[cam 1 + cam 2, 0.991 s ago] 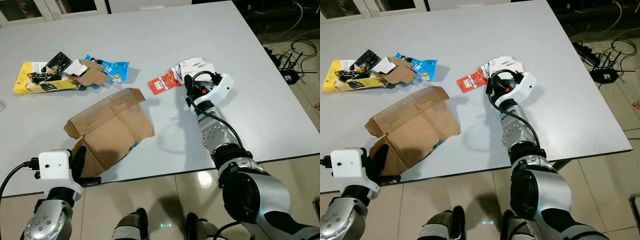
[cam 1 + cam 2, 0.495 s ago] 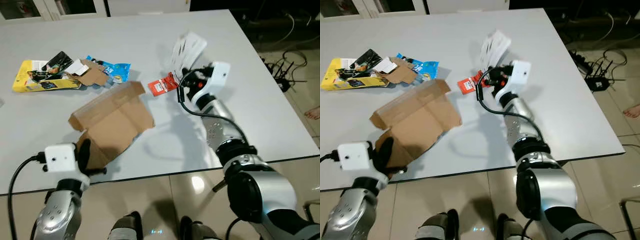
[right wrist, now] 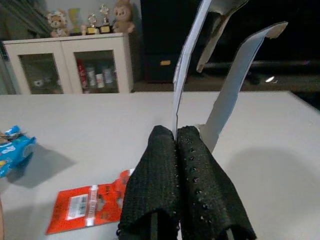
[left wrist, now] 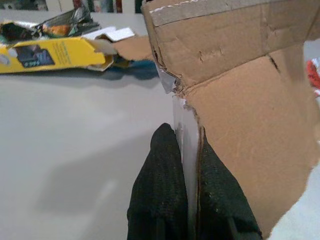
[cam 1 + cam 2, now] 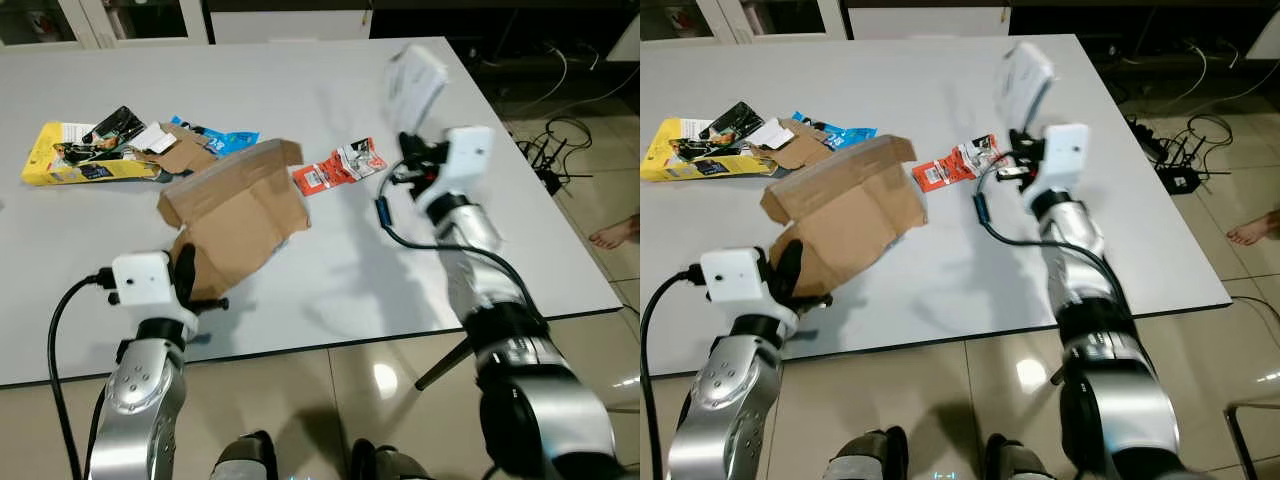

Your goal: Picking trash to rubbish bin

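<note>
Both grippers (image 5: 186, 283) (image 5: 408, 152) raised, clamping trash.

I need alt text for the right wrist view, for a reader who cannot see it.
The right gripper holds a thin white package upright between its shut black fingers, above a grey table. A red wrapper lies on the table below.

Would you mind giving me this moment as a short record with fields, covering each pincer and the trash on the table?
left pincer: shut on the cardboard box, lifted at the table's near edge
right pincer: shut on the white packaging, held above the table
red packet: flat on the table, between the two arms
yellow box: far left, in a pile with a blue wrapper
</note>
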